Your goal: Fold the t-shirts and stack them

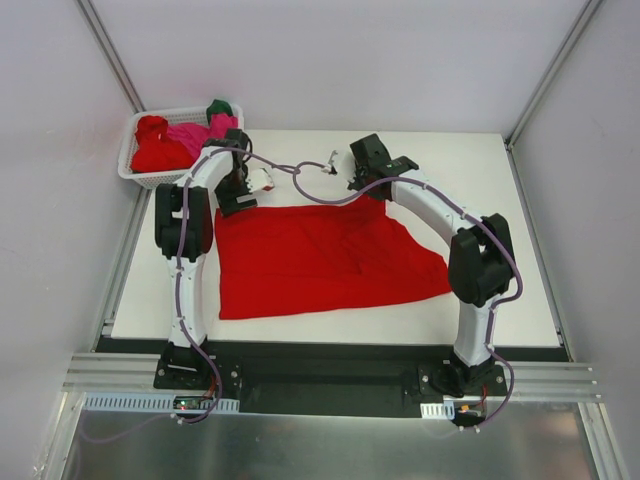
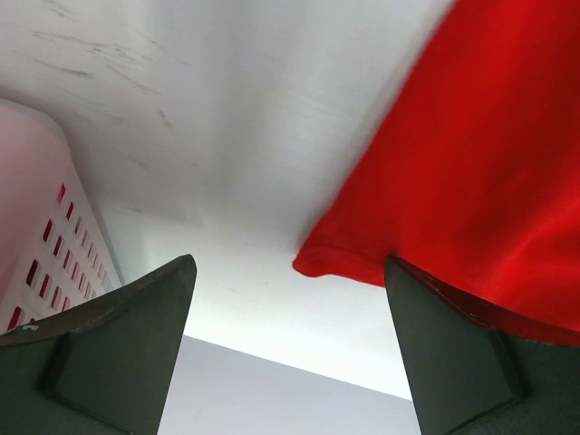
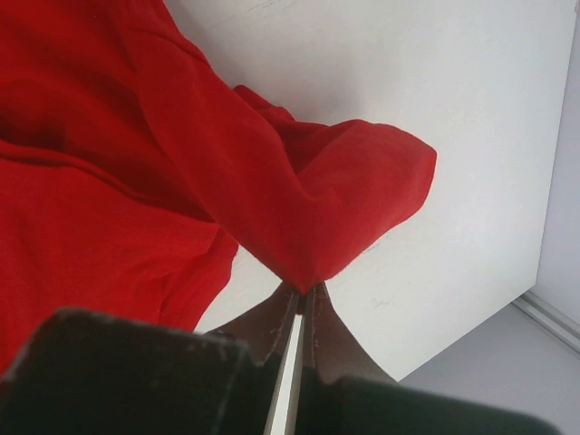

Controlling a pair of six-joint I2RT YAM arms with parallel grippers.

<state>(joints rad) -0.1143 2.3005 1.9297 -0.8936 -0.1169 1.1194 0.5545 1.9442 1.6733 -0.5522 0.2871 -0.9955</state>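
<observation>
White tabletop (image 1: pixel 500 200), white walls (image 1: pixel 300 60) all round, nothing fancy. The red shirt (image 1: pixel 320 260) is spread flat over the middle of the tabletop, long side running left to right.

My right end effector (image 3: pixel 302 288) is pinched shut on a bunched fold at the shirt's far right corner. My left end effector (image 2: pixel 288 272) is wide and holding nothing, hovering at the shirt's far left corner. That corner pokes in just beyond the fingers (image 2: pixel 118 344), over toward the right-hand one, with bare tabletop under the rest of the gap.

So the left arm is the near one for that corner. I reckon it has to shift a touch right and drop before closing.

The basket (image 1: pixel 135 170) with more shirts (image 1: pixel 165 145) in red, pink and green sits at the tabletop's far left corner.
</observation>
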